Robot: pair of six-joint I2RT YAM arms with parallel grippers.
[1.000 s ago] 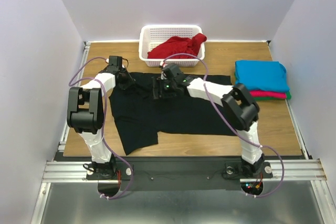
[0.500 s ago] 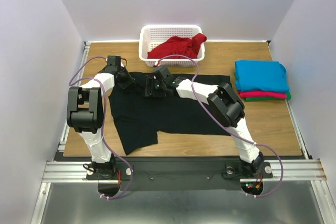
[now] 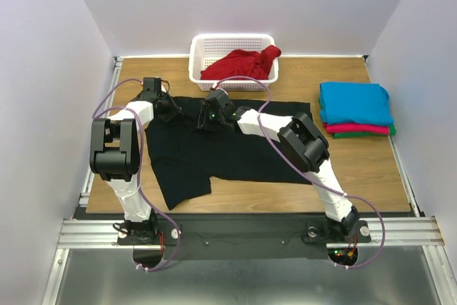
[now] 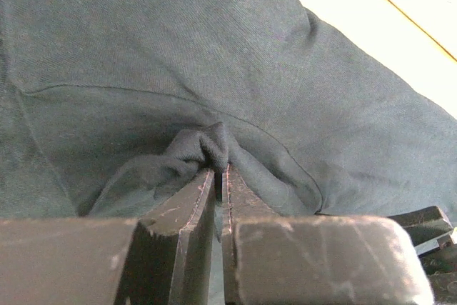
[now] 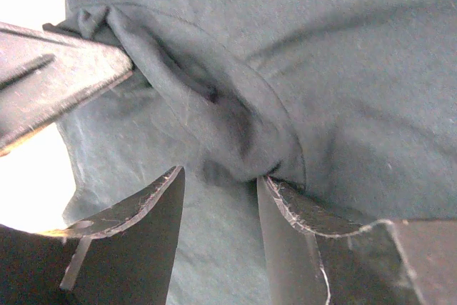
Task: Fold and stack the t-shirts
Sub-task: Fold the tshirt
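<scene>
**Black shirt (image 3: 235, 151) pinched on the left, straddled on the right**

We see the shirt spread flat on the table (image 3: 357, 169), its far edge near the basket (image 3: 200, 55). The left gripper (image 4: 221, 171) has its jaws pressed together on a bunched fold of the shirt. Just beside it, the right gripper (image 5: 220, 175) has its jaws spread, the collar's ridge lying at the gap and touching one fingertip (image 5: 265, 183).

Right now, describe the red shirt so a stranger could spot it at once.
Find the white plastic lattice basket midway along the far edge of the wooden table. The red cloth t-shirt lies crumpled in it. Unlike the folded pink-red shirt stacked at the right, it is loose and unfolded.
</scene>
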